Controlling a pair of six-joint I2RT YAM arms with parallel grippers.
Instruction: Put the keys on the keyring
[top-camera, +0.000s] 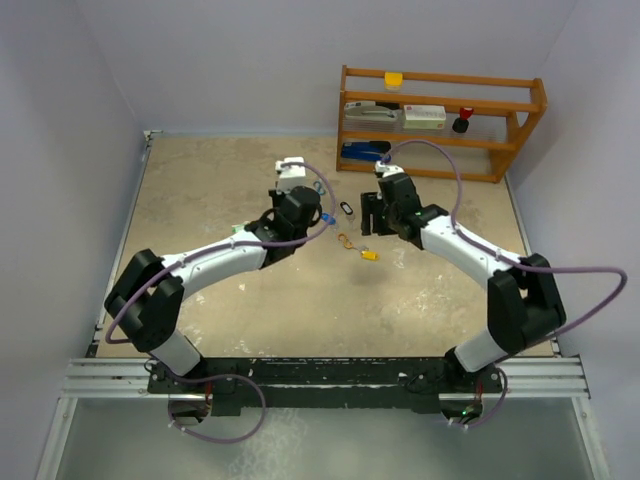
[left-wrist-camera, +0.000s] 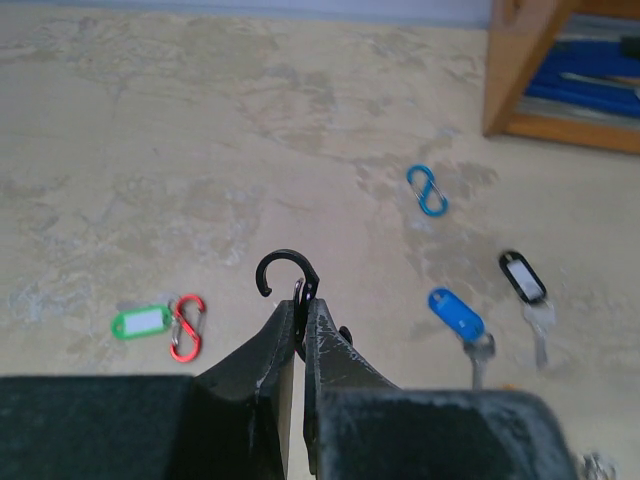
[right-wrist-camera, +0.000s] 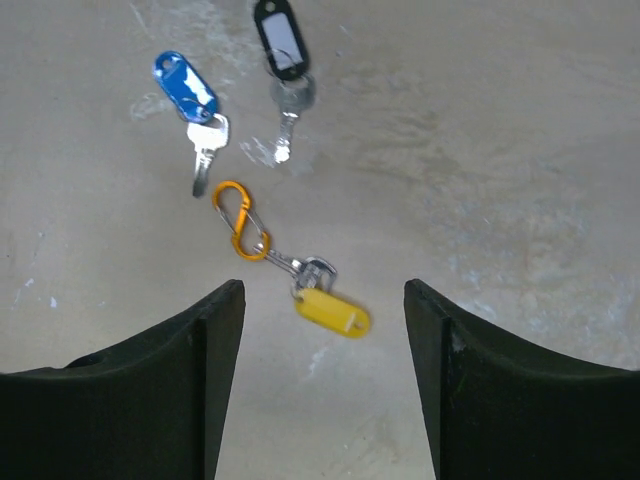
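My left gripper (left-wrist-camera: 302, 305) is shut on a black S-shaped wire hook (left-wrist-camera: 290, 275), whose open curl sticks out above the fingertips. On the table ahead lie a blue tag with a key (left-wrist-camera: 456, 313), a black tag with a white label and key (left-wrist-camera: 523, 277), and a green tag (left-wrist-camera: 140, 322) beside a red hook (left-wrist-camera: 187, 327). My right gripper (right-wrist-camera: 322, 287) is open and empty, hovering over a yellow tag (right-wrist-camera: 333, 312) whose key tip lies against an orange hook (right-wrist-camera: 240, 220). The blue tag (right-wrist-camera: 184, 85) and black tag (right-wrist-camera: 279, 38) lie beyond it.
A loose blue hook (left-wrist-camera: 428, 190) lies further back. A wooden shelf rack (top-camera: 440, 120) with small items stands at the back right. From above, the left gripper (top-camera: 312, 212) and right gripper (top-camera: 370, 228) are near each other at the table's middle, with the yellow tag (top-camera: 369, 254) below them.
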